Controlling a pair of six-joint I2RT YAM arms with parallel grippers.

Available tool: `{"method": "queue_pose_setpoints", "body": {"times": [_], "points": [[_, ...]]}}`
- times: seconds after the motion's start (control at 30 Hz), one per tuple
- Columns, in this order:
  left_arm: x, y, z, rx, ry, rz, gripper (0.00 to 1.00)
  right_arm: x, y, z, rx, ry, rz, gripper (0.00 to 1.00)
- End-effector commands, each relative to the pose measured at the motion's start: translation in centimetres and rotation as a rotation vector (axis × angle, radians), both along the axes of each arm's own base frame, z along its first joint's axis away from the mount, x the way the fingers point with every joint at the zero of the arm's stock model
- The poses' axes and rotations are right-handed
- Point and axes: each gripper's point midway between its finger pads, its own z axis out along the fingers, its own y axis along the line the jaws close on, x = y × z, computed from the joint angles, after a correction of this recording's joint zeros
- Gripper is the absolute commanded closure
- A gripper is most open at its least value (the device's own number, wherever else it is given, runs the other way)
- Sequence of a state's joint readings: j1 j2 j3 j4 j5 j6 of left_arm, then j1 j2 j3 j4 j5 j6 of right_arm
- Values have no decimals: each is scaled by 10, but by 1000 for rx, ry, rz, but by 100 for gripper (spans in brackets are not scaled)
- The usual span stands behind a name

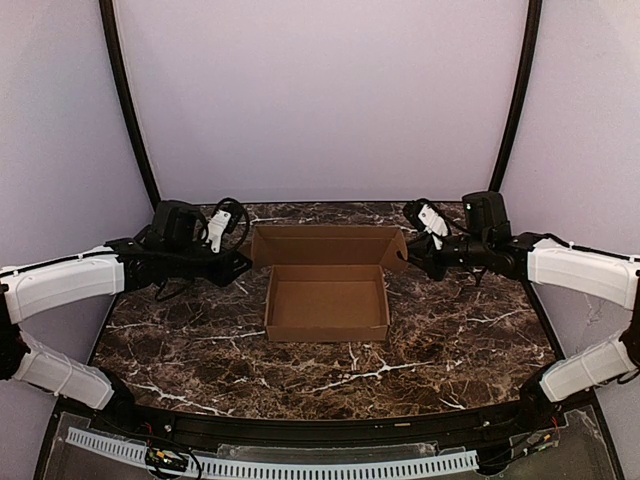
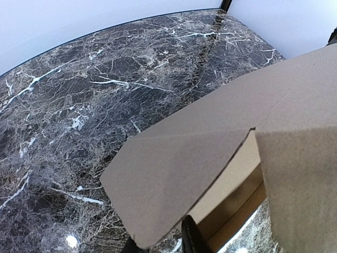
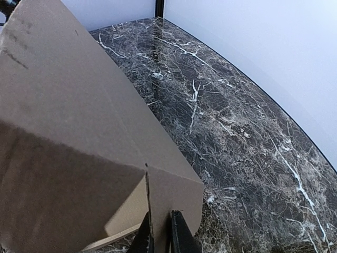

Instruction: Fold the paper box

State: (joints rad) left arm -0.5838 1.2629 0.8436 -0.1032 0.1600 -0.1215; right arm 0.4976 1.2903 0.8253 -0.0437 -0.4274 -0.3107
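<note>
- Here, exactly one paper box (image 1: 327,300) stands on the dark marble counter (image 1: 450,340), about in the middle between the two arms.
- The box has one shallow open tray toward the near edge. One lid panel rises from the tray's far side and leans back.
- The lid carries two side flaps, one at its left end and one at its right end.
- The left arm (image 1: 60,285) reaches in from the left, and the left fingers (image 2: 190,237) are at the left flap of the lid.
- In the left wrist view only one finger shows clearly. A second dark shape sits beside it under the corner of the flap. The cardboard corner lies over them, so one cannot tell if they are clenched on it or only near it.
- The right arm (image 1: 585,272) reaches in from the right to the right flap.
- In the right wrist view both right fingers (image 3: 179,237) show, two in number and close together. The thin edge of the flap runs down between them, so they are grasping the paper box there.
- The tray's floor rests flat on the counter.
</note>
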Motion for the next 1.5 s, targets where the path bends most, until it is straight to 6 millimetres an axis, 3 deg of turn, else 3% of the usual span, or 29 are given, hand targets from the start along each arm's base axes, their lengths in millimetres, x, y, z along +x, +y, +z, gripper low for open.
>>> {"method": "queue_pose_setpoints", "body": {"times": [0.0, 0.13, 0.37, 0.6, 1.07, 1.27, 1.47], "points": [[2, -8, 15, -49, -15, -6, 81, -1, 12, 14, 40, -2, 14, 91], [5, -3, 20, -22, -38, 15, 80, 0, 12, 14, 32, -8, 10, 92], [6, 35, 24, 187, -44, 110, 63, 1, 11, 15, 20, -8, 9, 97], [1, 49, 33, 251, -45, 133, 50, 0, 12, 19, 19, -3, 7, 100], [-25, 48, 73, 239, -128, -1, 32, -15, 10, 27, -17, -1, 54, 100], [-41, 25, 80, 159, -123, -147, 32, -18, 11, 29, -12, 8, 66, 100], [-39, 12, 74, 132, -103, -194, 38, -19, 12, 33, -2, 20, 64, 100]]}}
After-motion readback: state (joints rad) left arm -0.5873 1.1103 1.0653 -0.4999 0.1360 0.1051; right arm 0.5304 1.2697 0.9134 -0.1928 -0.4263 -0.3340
